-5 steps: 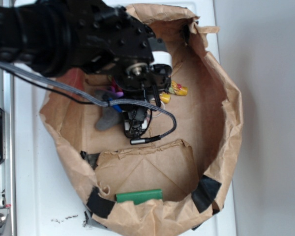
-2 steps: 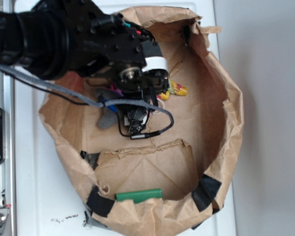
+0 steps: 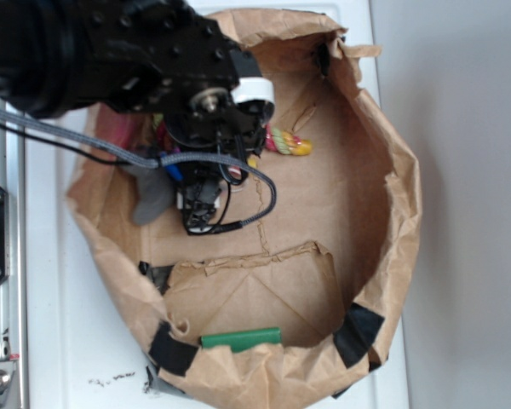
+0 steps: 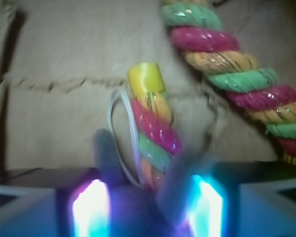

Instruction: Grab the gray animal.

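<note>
the hand (image 4: 145, 202) pinches the soft, fuzzy gray animal (image 4: 138, 207) beside a glossy twisted rope toy (image 4: 150, 133), near the crinkled paper basin's (image 3: 392, 221) left rim.

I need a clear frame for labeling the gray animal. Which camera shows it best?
The exterior view: the gray animal shows as a soft gray shape left of the gripper, partly hidden by the arm. The wrist view shows only blurred gray bits low between the glowing fingers, in front of the rope toy.

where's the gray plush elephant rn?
Exterior view: small dark-gray plush elephant sits at the brown paper enclosure's left side, just left of the black pincer.
</note>
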You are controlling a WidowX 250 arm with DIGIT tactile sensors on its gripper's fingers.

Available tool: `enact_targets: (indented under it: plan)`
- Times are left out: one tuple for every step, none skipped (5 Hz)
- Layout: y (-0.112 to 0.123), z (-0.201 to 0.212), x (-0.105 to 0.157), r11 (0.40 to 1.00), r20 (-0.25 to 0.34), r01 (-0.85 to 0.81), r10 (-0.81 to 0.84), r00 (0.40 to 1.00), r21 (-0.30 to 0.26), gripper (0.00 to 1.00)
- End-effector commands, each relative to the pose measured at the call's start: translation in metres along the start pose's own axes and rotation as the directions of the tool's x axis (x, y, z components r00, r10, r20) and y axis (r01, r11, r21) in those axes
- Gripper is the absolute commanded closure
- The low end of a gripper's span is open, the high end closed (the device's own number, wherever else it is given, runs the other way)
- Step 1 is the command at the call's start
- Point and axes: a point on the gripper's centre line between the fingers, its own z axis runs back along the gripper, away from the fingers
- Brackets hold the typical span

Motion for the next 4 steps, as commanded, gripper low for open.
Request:
enact_targets:
  plan:
    - [0.015, 0.041, -0.002, 1.000, 0.065, 0.002, -0.001, 0.998, -0.020, 1.00]
    - [0.016, 0.046, -0.002, 1.000, 0.058, 0.005, -0.003, 0.998, -0.030, 1.00]
    - [0.017, 0.053, -0.001, 0.999, 0.050, 0.000, 0.003, 0.999, -0.050, 1.00]
    - [0.016, 0.049, -0.003, 0.999, 0.038, 0.015, -0.013, 0.999, -0.036, 0.50]
